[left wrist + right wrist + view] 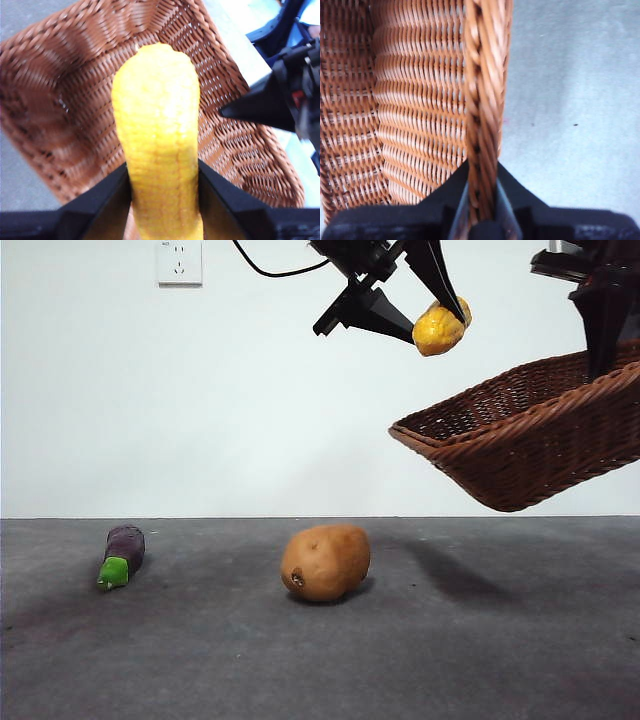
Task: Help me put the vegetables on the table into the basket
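We saw the left gripper (432,312) clenching the corn (441,328) at upper right, above the tilted basket (530,440), whose rim the right gripper (603,335) pinched; eggplant (122,556) and potato (326,562) lay on the table (320,660).

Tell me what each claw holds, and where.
Left claw: corn cob, gripped near one end. Right claw: wicker basket, pinched at its braided rim.

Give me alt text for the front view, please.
A tool holds a yellow corn cob above a tilted wicker basket lifted off the table. A potato and eggplant lie below.
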Controlling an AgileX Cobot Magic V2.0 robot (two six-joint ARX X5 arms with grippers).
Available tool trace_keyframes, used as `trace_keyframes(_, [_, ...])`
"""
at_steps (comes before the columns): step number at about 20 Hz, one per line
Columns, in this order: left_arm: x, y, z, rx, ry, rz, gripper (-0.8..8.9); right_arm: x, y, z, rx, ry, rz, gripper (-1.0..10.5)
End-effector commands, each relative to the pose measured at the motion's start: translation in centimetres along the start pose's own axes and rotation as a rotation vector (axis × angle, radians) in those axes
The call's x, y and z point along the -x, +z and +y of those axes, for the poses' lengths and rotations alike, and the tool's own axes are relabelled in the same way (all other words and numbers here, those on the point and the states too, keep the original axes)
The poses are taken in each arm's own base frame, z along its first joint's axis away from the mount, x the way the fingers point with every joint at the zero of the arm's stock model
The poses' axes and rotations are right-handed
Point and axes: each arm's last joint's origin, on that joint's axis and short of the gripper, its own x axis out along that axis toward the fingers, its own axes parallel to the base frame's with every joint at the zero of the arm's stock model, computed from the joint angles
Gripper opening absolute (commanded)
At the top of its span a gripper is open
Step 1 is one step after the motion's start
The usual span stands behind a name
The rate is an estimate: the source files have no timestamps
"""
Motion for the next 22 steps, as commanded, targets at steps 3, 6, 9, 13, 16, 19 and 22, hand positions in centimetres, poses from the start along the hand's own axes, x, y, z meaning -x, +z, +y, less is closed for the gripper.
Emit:
trace_keyframes(3, [-1.7,-0.9,1.0,0.052,0.075,0.061,1.3,0.2,-0.4,1.3,0.024,0.024,0.009,-0.1])
trace_keyframes(6, [-2.3,-1.3,1.4,0.071,0.098,0.101,2.52,0.1,-0.5,1.9,0.051,0.038,0.02,-0.1])
trace_keyframes(9, [-2.9,-1.5,1.7,0.085,0.095,0.116,5.28,0.1,-0.6,2.5,0.068,0.11,0.028,-0.1])
trace_keyframes(13, [-2.5,-1.4,1.6,0.095,0.09,0.105,5.31,0.1,-0.6,2.4,0.065,0.097,0.034,-0.1])
trace_keyframes(16, [0.4,-0.8,2.3,0.091,0.089,0.099,5.3,0.0,-0.6,2.1,0.065,0.023,0.028,-0.1])
trace_keyframes(19, [3.9,-1.6,1.8,-0.057,0.14,0.178,5.3,0.2,-0.5,1.1,0.054,0.014,0.022,-0.1])
trace_keyframes(22, [4.7,-2.6,2.1,-0.127,0.332,0.275,5.3,0.5,-0.3,-0.6,0.017,0.0,0.011,-0.1])
